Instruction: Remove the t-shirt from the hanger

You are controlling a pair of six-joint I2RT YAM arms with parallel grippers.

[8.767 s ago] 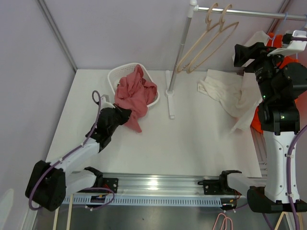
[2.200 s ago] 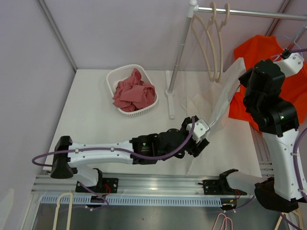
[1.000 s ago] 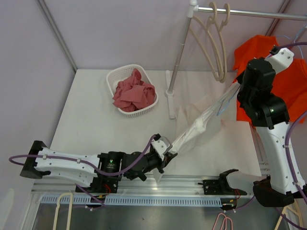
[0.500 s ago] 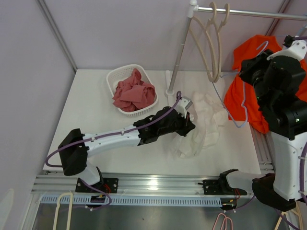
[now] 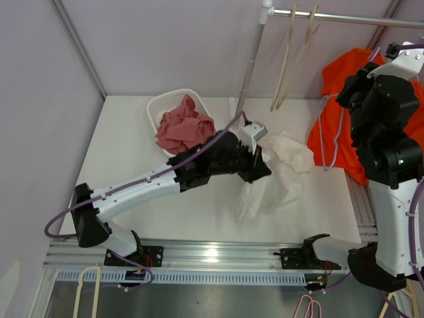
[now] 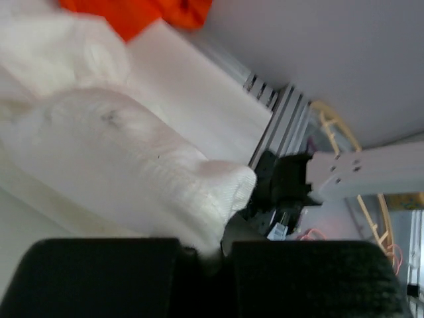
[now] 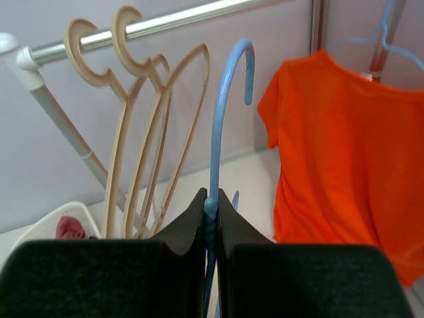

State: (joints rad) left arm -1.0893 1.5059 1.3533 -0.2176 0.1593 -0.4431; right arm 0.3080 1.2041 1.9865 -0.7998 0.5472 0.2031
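A white basket [image 5: 154, 106] of red cloth sits at the back left of the worktop [image 5: 126, 159]; at centre the left tool [image 5: 260, 164] pinches a fold of the white t-shirt [image 5: 288, 159], which is held up over the worktop, off the blue hanger [image 7: 218, 112] clamped upright in the right tool [image 7: 211, 204] beside a hanging orange shirt [image 7: 324, 146]

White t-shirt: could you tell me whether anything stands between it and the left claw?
Nothing visible does: the left claw is shut on the white t-shirt; the right claw holds the blue hanger apart.
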